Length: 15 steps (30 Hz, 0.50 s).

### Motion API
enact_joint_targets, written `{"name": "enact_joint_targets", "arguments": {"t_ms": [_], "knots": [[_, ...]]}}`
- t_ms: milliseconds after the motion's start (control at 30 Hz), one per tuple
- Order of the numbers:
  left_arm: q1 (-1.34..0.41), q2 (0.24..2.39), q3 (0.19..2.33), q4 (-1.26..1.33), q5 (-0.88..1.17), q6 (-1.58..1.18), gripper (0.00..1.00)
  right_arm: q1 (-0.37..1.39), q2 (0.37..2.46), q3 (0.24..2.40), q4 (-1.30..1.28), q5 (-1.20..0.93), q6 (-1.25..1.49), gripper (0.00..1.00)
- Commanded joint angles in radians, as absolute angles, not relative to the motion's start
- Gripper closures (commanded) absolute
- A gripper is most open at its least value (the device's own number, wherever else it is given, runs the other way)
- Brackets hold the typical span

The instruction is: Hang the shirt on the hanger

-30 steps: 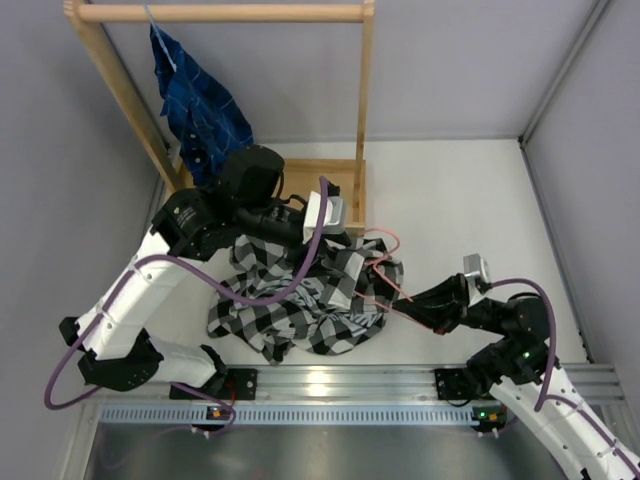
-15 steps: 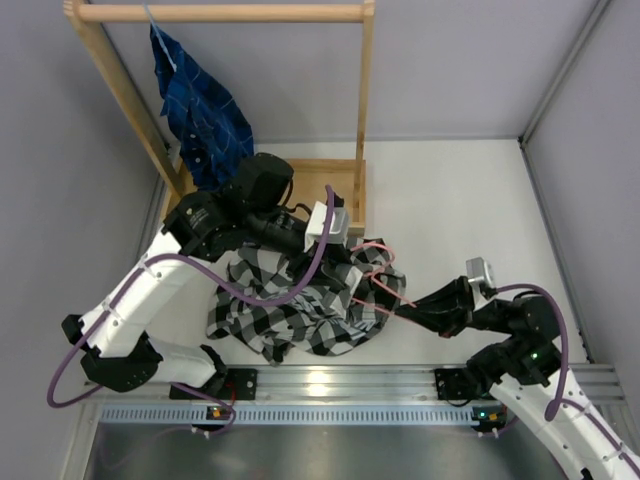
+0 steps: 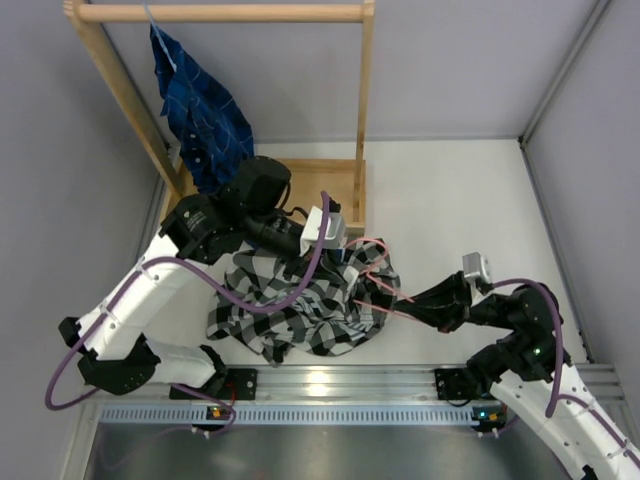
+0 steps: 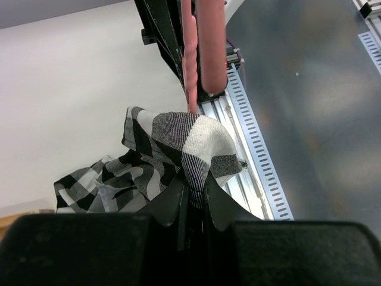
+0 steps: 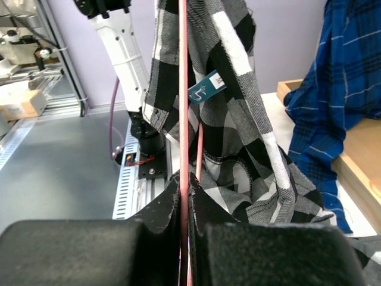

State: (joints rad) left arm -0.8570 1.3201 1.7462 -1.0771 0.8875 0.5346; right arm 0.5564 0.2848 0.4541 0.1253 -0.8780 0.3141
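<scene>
The black-and-white checked shirt [image 3: 290, 310] lies bunched on the table, its right part lifted and draped round the pink wire hanger [image 3: 384, 292]. My left gripper [image 3: 338, 248] is above the shirt's upper right edge. In the left wrist view it [image 4: 191, 183] is shut on a fold of the shirt [image 4: 184, 137], with the hanger [image 4: 189, 71] just beyond. My right gripper [image 3: 408, 304] holds the hanger from the right. Seen from the right wrist, it [image 5: 184, 179] is shut on the hanger's wire [image 5: 183, 89], and the shirt [image 5: 238, 125] hangs over it.
A wooden clothes rack [image 3: 220, 12] stands at the back left with a dark blue plaid shirt [image 3: 200, 110] hanging from it, also visible as the blue shirt [image 5: 339, 95]. The rack's wooden base [image 3: 335, 178] lies behind the left gripper. A metal rail [image 3: 330, 382] runs along the near edge.
My left gripper has moved in to the shirt's edge by the hanger and shut on the fabric. The right gripper has shifted slightly with the hanger, and the shirt has bunched up around it.
</scene>
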Motion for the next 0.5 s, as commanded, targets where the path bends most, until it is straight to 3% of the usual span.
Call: {"name": "enact_joint_targets", "arguments": {"t_ms": [0, 67, 100, 133, 200, 367, 467], "knots": [[-0.856, 1.284, 1.746, -1.069, 0.904, 0.586, 1.0, 0.561, 0.276, 0.515, 0.166, -0.796, 0.267, 1.0], [-0.856, 1.284, 1.755, -1.068, 0.89, 0.584, 1.0, 0.561, 0.268, 0.514, 0.152, -0.743, 0.258, 0.87], [-0.856, 1.287, 1.761, -1.068, 0.888, 0.58, 1.0, 0.561, 0.259, 0.514, 0.146, -0.723, 0.256, 0.74], [-0.856, 1.29, 1.769, -1.069, 0.879, 0.577, 1.0, 0.561, 0.255, 0.515, 0.121, -0.698, 0.256, 0.33], [-0.856, 1.293, 1.779, -1.056, 0.839, 0.555, 1.0, 0.561, 0.235, 0.534, 0.057, -0.593, 0.238, 0.01], [-0.856, 1.224, 1.718, -0.89, 0.611, 0.378, 1.0, 0.561, 0.155, 0.566, -0.24, -0.165, 0.297, 0.01], [-0.856, 1.135, 1.616, -0.734, 0.461, 0.287, 1.0, 0.561, 0.112, 0.554, -0.319, -0.071, 0.421, 0.0]]}}
